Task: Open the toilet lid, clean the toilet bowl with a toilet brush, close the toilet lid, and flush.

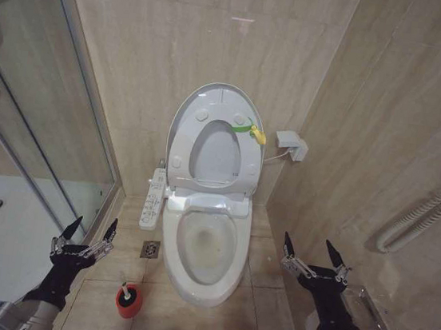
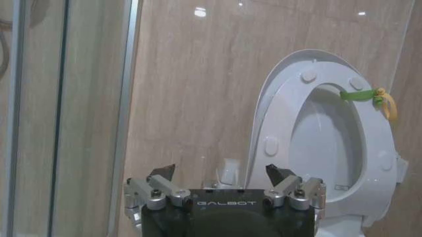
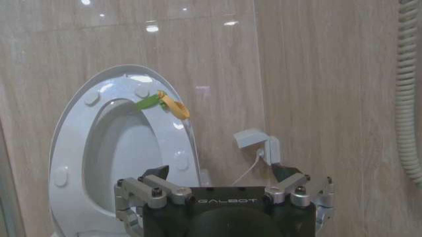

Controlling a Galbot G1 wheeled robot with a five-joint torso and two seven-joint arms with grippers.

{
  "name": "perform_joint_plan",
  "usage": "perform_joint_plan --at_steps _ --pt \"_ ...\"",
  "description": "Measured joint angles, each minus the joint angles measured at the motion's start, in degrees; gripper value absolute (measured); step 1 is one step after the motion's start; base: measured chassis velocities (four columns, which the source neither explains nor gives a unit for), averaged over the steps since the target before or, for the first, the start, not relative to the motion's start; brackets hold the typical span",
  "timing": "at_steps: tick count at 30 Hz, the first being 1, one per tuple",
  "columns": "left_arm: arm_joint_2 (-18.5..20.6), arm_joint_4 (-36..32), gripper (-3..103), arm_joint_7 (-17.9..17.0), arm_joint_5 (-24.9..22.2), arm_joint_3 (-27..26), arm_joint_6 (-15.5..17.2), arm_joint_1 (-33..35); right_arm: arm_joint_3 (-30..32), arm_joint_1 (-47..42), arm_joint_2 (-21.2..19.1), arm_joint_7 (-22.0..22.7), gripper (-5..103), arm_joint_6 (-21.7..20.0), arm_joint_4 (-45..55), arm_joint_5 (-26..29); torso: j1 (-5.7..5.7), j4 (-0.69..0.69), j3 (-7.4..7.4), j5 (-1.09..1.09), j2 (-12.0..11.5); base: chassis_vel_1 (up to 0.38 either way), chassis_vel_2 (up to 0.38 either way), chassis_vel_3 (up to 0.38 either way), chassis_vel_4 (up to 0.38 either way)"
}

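The toilet lid stands raised against the back wall, with the ring seat up in front of it and a green-and-yellow tag at the upper edge. Below them the toilet bowl lies open. The toilet brush stands in its red holder on the floor, left of the bowl's front. My left gripper hangs open above and left of the brush. My right gripper is open to the right of the bowl. The left wrist view shows the left gripper facing the lid; the right wrist view shows the right gripper facing the lid.
A glass shower door and white shower tray close off the left. A button panel lies along the bowl's left side, and a floor drain sits next to it. A wall box and a hose are on the right.
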Motion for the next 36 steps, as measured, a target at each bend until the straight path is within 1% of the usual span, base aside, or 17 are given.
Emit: perform_joint_plan --at_steps 13,17,24,25,26,31,32,36 --pt "-0.21 -0.40 93 0.25 -0.09 0.19 -0.16 0.26 0.00 0.00 0.00 0.00 100 0.00 0.00 0.00 1.04 0.00 1.26 0.00 2.30 0.000 0.000 0.000 0.000" --pt "-0.33 -0.41 93 0.71 -0.10 0.29 -0.33 0.33 0.00 0.00 0.00 0.00 100 0.00 0.00 0.00 1.54 0.00 1.87 0.00 3.40 0.000 0.000 0.000 0.000" --pt "-0.45 -0.44 93 1.04 -0.13 0.33 -0.61 0.36 0.00 0.00 0.00 0.00 100 0.00 0.00 0.00 2.07 0.00 2.65 0.00 4.73 0.000 0.000 0.000 0.000" --pt "-0.47 -0.44 91 1.06 -0.20 0.30 -0.76 0.39 0.00 0.00 0.00 0.00 100 0.00 0.00 0.00 2.19 0.00 2.81 0.00 5.00 0.000 0.000 0.000 0.000" --pt "-0.46 -0.49 91 1.16 -0.29 0.20 -1.15 0.45 0.00 0.00 0.00 0.00 100 0.00 0.00 0.00 2.31 0.00 2.96 0.00 5.26 0.000 0.000 0.000 0.000" --pt "-0.48 -0.77 91 1.89 1.24 -0.13 -1.91 0.61 0.00 0.00 0.00 0.00 100 0.00 0.00 0.00 2.45 0.00 3.18 0.00 5.62 0.000 0.000 0.000 0.000" --pt "-0.55 -0.75 99 1.99 1.67 0.01 -1.98 0.64 0.00 0.00 0.00 0.00 100 0.00 0.00 0.00 2.45 0.00 3.18 0.00 5.63 0.000 0.000 0.000 0.000" --pt "-0.81 -0.59 99 2.00 3.16 0.39 -1.99 0.74 0.00 0.00 0.00 0.00 100 0.00 0.00 0.00 2.45 0.00 3.18 0.00 5.62 0.000 0.000 0.000 0.000"
